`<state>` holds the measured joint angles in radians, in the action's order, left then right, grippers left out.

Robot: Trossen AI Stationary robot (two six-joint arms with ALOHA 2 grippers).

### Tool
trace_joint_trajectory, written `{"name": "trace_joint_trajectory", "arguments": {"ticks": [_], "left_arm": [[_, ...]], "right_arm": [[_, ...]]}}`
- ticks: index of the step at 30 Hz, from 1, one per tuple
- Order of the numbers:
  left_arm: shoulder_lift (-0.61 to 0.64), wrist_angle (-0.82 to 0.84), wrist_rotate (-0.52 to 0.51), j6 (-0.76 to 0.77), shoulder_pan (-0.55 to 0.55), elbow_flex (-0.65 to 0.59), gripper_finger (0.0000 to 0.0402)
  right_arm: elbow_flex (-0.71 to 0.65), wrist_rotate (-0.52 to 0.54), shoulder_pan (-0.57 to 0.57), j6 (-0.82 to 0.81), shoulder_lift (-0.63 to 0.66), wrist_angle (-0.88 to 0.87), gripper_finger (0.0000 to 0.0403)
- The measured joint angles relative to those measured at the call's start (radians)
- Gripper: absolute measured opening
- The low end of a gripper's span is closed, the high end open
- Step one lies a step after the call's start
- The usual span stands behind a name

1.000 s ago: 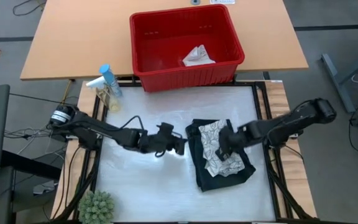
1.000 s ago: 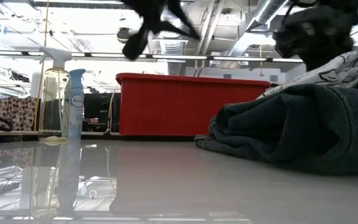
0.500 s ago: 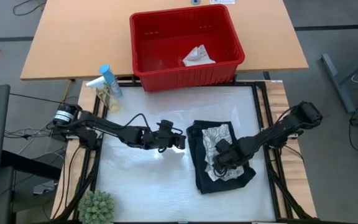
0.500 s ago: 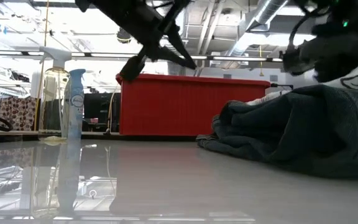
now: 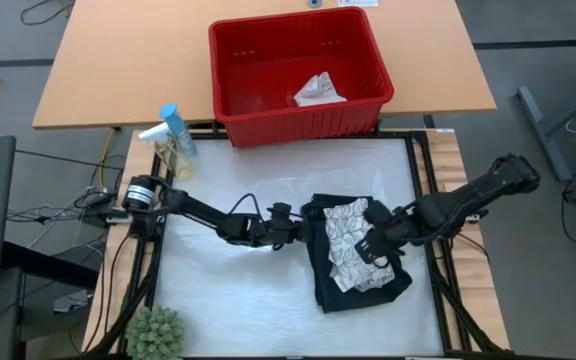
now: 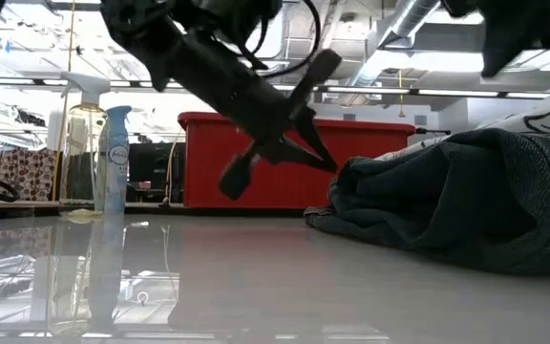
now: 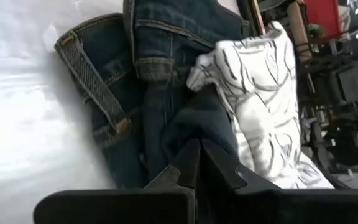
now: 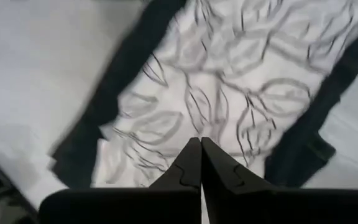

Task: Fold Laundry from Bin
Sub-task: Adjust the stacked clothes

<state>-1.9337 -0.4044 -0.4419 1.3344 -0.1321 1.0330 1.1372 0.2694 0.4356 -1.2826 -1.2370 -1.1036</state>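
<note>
A dark garment (image 5: 320, 285) lies folded on the white table, right of the middle. A white-grey leaf-patterned cloth (image 5: 353, 225) lies on top of it. My left gripper (image 5: 296, 229) is shut and low, its tips at the garment's left edge (image 6: 337, 182). My right gripper (image 5: 366, 247) is shut and hangs above the patterned cloth (image 8: 229, 93), clear of it. The red bin (image 5: 236, 75) stands beyond the table's far edge. A small whitish cloth (image 5: 318, 90) lies on its floor. My left gripper comes at the dark garment's left edge (image 7: 166, 134) from the table's left, slanting a little downward, fingers shut. I cannot tell whether its tips touch the cloth.
A blue spray can (image 5: 175, 128) and a clear spray bottle (image 5: 163, 150) stand at the table's far left corner. A small green plant (image 5: 156, 333) stands at the near left corner. Bare white tabletop (image 5: 218, 290) lies left of the garment.
My left gripper has come down and gone toward the table's right edge, up to the dark garment's left edge. My right gripper dipped onto the patterned cloth and has risen clear of it again. Both have stayed shut.
</note>
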Motion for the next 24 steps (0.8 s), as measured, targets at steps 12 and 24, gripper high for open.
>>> {"name": "trace_joint_trajectory", "arguments": {"ticks": [12, 24], "left_arm": [[-0.255, 0.112, 0.189, -0.078, 0.061, 0.309, 0.0000], [-0.602, 0.543, 0.465, -0.252, -0.010, 0.972, 0.0000]], "right_arm": [[0.081, 0.119, 0.017, -0.026, 0.053, -0.199, 0.0027], [0.083, 0.117, 0.059, -0.045, 0.054, -0.290, 0.0027]]}}
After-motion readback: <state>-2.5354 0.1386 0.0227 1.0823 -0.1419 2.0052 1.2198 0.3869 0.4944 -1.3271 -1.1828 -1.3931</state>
